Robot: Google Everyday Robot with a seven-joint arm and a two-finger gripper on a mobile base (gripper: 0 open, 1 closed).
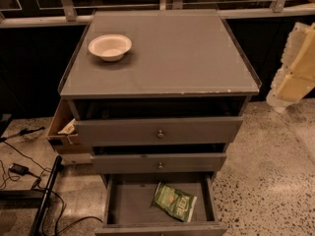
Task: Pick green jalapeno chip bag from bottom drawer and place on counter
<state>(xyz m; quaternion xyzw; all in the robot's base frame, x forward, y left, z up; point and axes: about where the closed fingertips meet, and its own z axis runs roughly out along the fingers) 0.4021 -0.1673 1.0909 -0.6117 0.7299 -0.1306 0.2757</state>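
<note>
The single camera view looks down on a grey three-drawer cabinet (158, 132) standing on a speckled floor (268, 181). The bottom drawer (129, 200) stands open toward the camera. The green jalapeno chip bag (173, 201) lies flat on the drawer's grey inner floor, right of centre and turned on a diagonal.

The two drawers above, each with a small round knob, stand slightly ajar, with a dark gap over each front. The cabinet's wide flat top, the bench (172, 53), has a thin clear raised rim and small chips along its front edge. A white bowl (110, 47) sits upright near the bench's back left corner.

The claw (291, 70), pale white and yellow, shows at the right edge of the view, beside the bench's right side and well apart from the bag. Whether it is released or clenched cannot be told.

An open cardboard box (61, 127) stands against the cabinet's left side. Black cables (19, 170) lie on the floor further left.
</note>
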